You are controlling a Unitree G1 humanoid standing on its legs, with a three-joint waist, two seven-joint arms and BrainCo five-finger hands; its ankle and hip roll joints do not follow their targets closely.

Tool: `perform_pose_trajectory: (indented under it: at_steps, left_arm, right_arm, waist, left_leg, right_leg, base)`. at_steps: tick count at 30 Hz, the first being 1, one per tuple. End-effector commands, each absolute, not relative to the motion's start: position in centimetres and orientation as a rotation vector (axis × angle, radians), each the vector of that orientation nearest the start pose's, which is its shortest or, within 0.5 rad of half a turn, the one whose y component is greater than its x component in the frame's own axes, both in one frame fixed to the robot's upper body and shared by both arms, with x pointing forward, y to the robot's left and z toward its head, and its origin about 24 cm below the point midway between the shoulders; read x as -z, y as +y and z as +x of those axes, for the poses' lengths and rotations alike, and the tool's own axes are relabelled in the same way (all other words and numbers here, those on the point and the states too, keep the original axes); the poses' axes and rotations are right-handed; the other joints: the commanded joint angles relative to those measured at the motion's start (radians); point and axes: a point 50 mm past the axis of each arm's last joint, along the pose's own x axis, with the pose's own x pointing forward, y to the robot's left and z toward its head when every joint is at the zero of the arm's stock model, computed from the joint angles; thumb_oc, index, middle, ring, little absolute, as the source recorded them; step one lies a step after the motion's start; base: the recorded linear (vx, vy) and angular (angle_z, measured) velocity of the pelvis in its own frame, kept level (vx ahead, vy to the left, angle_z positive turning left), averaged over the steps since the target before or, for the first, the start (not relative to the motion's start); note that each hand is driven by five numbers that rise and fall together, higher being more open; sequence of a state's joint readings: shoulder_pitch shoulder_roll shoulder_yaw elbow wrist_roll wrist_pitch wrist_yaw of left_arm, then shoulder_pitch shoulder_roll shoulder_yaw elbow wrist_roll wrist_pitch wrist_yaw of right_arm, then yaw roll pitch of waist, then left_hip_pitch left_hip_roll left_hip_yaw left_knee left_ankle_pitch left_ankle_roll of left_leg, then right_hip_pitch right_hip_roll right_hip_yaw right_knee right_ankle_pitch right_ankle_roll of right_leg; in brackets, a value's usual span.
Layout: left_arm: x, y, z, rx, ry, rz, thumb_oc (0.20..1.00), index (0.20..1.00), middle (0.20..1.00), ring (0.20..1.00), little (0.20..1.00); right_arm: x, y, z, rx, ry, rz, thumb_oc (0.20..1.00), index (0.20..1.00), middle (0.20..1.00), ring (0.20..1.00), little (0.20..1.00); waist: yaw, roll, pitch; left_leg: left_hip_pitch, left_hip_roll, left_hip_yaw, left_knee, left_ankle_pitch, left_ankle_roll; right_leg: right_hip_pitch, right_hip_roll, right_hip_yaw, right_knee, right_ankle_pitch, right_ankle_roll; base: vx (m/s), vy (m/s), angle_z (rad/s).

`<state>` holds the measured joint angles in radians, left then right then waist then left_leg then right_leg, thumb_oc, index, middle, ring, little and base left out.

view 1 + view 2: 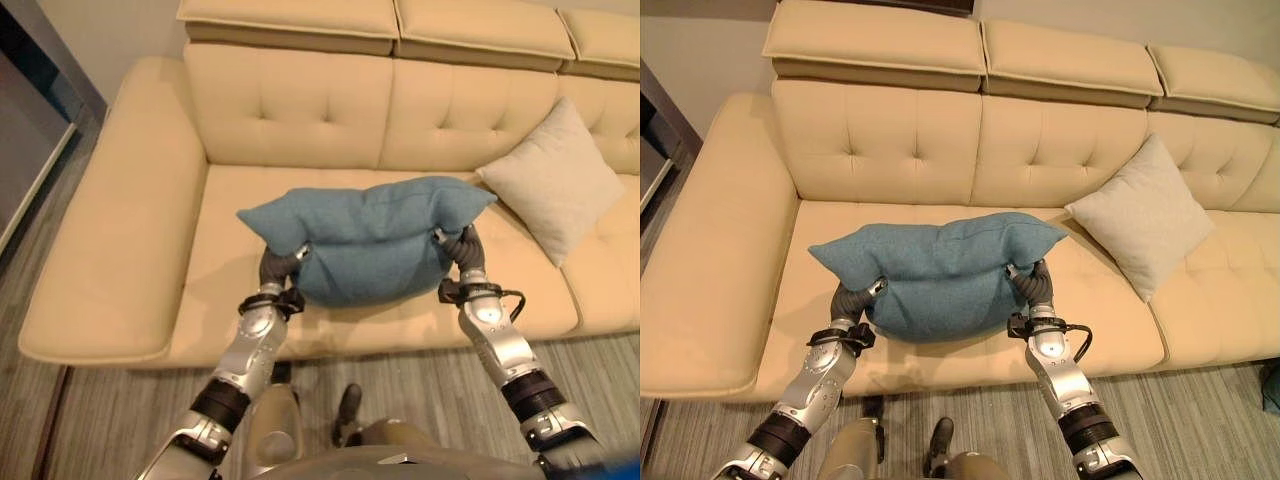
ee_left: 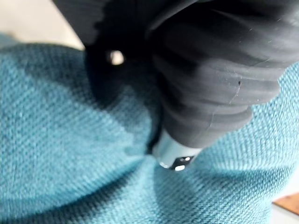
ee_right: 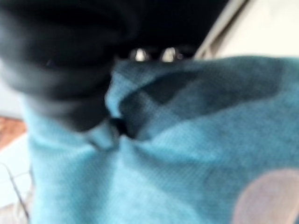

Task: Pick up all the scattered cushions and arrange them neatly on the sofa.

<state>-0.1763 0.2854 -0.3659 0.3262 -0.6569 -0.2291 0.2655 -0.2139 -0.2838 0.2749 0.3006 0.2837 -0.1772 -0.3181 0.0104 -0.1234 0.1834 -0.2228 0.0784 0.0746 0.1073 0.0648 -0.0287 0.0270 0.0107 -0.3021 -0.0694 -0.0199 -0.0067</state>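
A beige cushion [image 1: 1137, 215] already leans on the sofa [image 1: 890, 150]; both hands, left hand [image 1: 282, 268] and right hand [image 1: 458, 250], fingers pinching, hold a blue cushion [image 1: 370, 240] above the seat, not yet placed.

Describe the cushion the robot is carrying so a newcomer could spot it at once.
Start at the long cream sofa. In front of its seat, the left hand and the right hand pinch a plump cushion between them from either side. That is the blue cushion, teal and sagging, unlike the beige cushion leaning against the backrest to its right.
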Motion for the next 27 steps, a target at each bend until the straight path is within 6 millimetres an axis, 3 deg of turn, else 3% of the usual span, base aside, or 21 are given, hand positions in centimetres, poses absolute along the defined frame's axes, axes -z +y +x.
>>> perform_pose_trajectory:
  at_steps: [1,4,7,11,15,19,23,24,27]
  left_arm:
    - [-6.7,10.2,28.2,0.234,-0.126,-0.336,0.2,0.2,0.2,0.2,0.2]
    - [-7.4,11.0,28.2,0.228,-0.162,-0.299,0.2,0.2,0.2,0.2,0.2]
    - [-7.7,11.2,28.3,0.224,-0.178,-0.278,0.2,0.2,0.2,0.2,0.2]
    - [-8.2,11.3,28.5,0.222,-0.204,-0.27,0.2,0.2,0.2,0.2,0.2]
    - [-9.0,11.4,28.8,0.206,-0.241,-0.279,0.2,0.2,0.2,0.2,0.2]
    - [-9.6,10.9,28.9,0.22,-0.268,-0.274,0.2,0.2,0.2,0.2,0.2]
    - [-12.2,9.9,29.9,0.229,-0.356,-0.308,0.2,0.2,0.2,0.2,0.2]
    - [-14.4,9.4,30.8,0.221,-0.426,-0.306,0.2,0.2,0.2,0.2,0.2]
    - [-16.9,9.4,32.1,0.183,-0.498,-0.318,0.2,0.2,0.2,0.2,0.2]
  right_arm:
    - [-8.0,-11.5,28.9,-0.09,-0.263,0.059,0.2,0.2,0.2,0.2,0.2]
    - [-8.4,-10.5,29.2,-0.125,-0.275,0.063,0.2,0.2,0.2,0.2,0.2]
    - [-8.5,-10.3,29.2,-0.138,-0.279,0.059,0.2,0.2,0.2,0.2,0.2]
    - [-8.8,-10.6,29.4,-0.132,-0.29,0.058,0.2,0.2,0.2,0.2,0.2]
    - [-9.3,-11.2,29.3,-0.116,-0.313,0.037,0.2,0.2,0.2,0.2,0.2]
    - [-9.5,-11.4,29.4,-0.107,-0.325,0.026,0.2,0.2,0.2,0.2,0.2]
    - [-12.2,-11.0,30.2,-0.122,-0.43,0.018,0.2,0.2,0.2,0.2,0.2]
    - [-14.3,-9.9,30.9,-0.15,-0.498,0.019,0.2,0.2,0.2,0.2,0.2]
    - [-16.6,-8.9,31.9,-0.178,-0.56,-0.004,0.2,0.2,0.2,0.2,0.2]
  waist:
    - [0.036,-0.035,-0.064]
    - [0.044,-0.019,-0.055]
    - [0.039,-0.007,-0.053]
    - [0.02,0.005,-0.057]
    - [-0.003,-0.002,-0.048]
    - [-0.008,0.001,-0.063]
    - [-0.018,0.019,-0.071]
    - [-0.017,0.025,-0.06]
    - [-0.016,0.035,-0.047]
  left_leg:
    - [0.041,-0.059,0.001,0.019,-0.086,0.006]
    - [0.094,-0.068,0.02,0.036,-0.127,0.04]
    - [0.123,-0.071,0.014,0.031,-0.143,0.049]
    - [0.159,-0.078,-0.018,-0.002,-0.148,0.047]
    - [0.183,-0.094,-0.056,-0.007,-0.16,0.035]
    - [0.192,-0.088,-0.062,-0.037,-0.147,0.02]
    - [0.19,-0.066,-0.087,-0.083,-0.118,-0.011]
    - [0.177,-0.053,-0.091,-0.107,-0.099,-0.023]
    - [0.151,-0.044,-0.091,-0.139,-0.069,-0.035]
  right_leg:
    - [-0.003,-0.095,0.063,0.132,-0.027,0.141]
    - [-0.06,-0.139,0.085,0.301,0.03,0.181]
    - [-0.091,-0.142,0.104,0.348,0.035,0.181]
    - [-0.127,-0.143,0.135,0.249,0.055,0.171]
    - [-0.136,-0.14,0.197,0.134,0.077,0.185]
    - [-0.11,-0.131,0.176,0.108,0.068,0.176]
    - [-0.077,-0.116,0.111,0.047,0.047,0.148]
    - [-0.079,-0.108,0.093,0.018,0.048,0.14]
    - [-0.097,-0.098,0.081,-0.007,0.054,0.137]
  base:
    - [0.27,0.327,-0.06]
    - [0.14,0.245,-0.35]
    - [0.13,0.145,-0.33]
    - [0.14,0.029,0.02]
    - [0.12,-0.029,0.34]
    - [0.1,-0.082,0.53]
    - [0.05,-0.147,0.34]
    - [-0.07,-0.146,0.08]
    - [-0.06,-0.079,0.05]
